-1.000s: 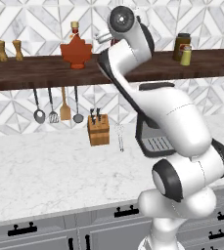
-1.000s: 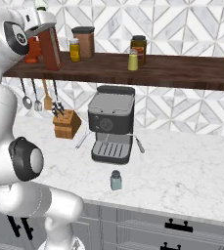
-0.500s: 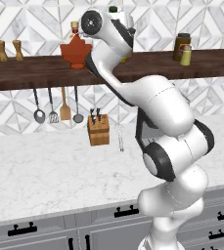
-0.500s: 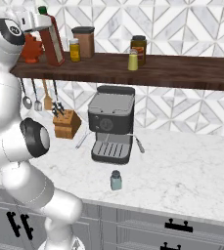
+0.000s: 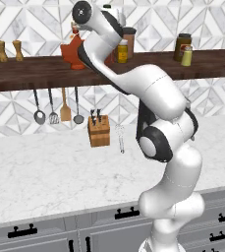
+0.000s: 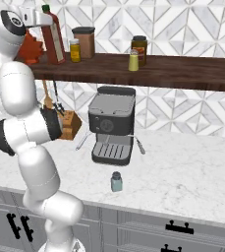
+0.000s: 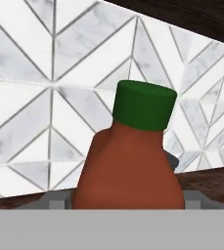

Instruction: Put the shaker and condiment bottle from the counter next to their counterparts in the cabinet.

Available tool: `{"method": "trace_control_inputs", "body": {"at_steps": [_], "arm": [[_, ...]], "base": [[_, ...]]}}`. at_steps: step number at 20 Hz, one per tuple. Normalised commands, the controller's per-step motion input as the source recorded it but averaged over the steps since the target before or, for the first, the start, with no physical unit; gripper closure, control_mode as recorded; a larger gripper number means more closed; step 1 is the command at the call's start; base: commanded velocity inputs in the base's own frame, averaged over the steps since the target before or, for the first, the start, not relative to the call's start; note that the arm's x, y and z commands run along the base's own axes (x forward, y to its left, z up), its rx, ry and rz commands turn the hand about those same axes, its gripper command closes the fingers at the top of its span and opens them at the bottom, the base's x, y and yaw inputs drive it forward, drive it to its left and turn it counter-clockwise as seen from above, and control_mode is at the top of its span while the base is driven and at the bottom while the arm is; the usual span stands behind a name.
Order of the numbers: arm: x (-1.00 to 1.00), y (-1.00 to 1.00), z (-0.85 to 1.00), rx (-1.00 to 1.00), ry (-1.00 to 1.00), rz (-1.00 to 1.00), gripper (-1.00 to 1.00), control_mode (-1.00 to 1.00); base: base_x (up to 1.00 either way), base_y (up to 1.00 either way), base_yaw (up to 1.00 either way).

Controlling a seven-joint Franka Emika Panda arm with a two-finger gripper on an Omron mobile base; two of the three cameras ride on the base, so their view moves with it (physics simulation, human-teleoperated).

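Condiment bottle [image 6: 53, 37], tall, slim, dark red with a green cap, is held tilted at the dark-brown wooden shelf [image 6: 173, 71], clamped in the end effector [image 6: 46, 20], just right of the red maple-leaf bottle [image 6: 30, 48].

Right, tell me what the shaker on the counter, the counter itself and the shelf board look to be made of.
The shaker: pale blue-grey, probably glass, with a dark grey cap whose material is unclear. The counter: white with grey veins, so it looks like polished marble. The shelf board: dark brown and faintly streaked, likely stained wood.
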Motion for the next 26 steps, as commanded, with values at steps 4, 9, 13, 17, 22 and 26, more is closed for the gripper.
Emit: {"method": "trace_control_inputs", "body": {"at_steps": [4, 9, 13, 17, 22, 26], "arm": [[0.1, -0.01, -0.15, 0.06, -0.03, 0.0, -1.0, -1.0], [0.0, -0.13, -0.02, 0.04, -0.04, 0.0, -1.0, -1.0], [0.0, -0.18, 0.0, 0.04, -0.04, 0.0, -1.0, -1.0], [0.0, -0.11, 0.0, 0.01, -0.05, 0.0, -1.0, -1.0], [-0.19, -0.04, 0.0, 0.02, -0.07, 0.0, -1.0, -1.0], [-0.57, 0.02, 0.0, 0.09, 0.0, 0.0, -1.0, -1.0]], "base": [[0.0, 0.0, 0.0], [0.0, 0.0, 0.0], [0.0, 0.0, 0.0], [0.0, 0.0, 0.0], [0.0, 0.0, 0.0], [0.0, 0.0, 0.0]]}}
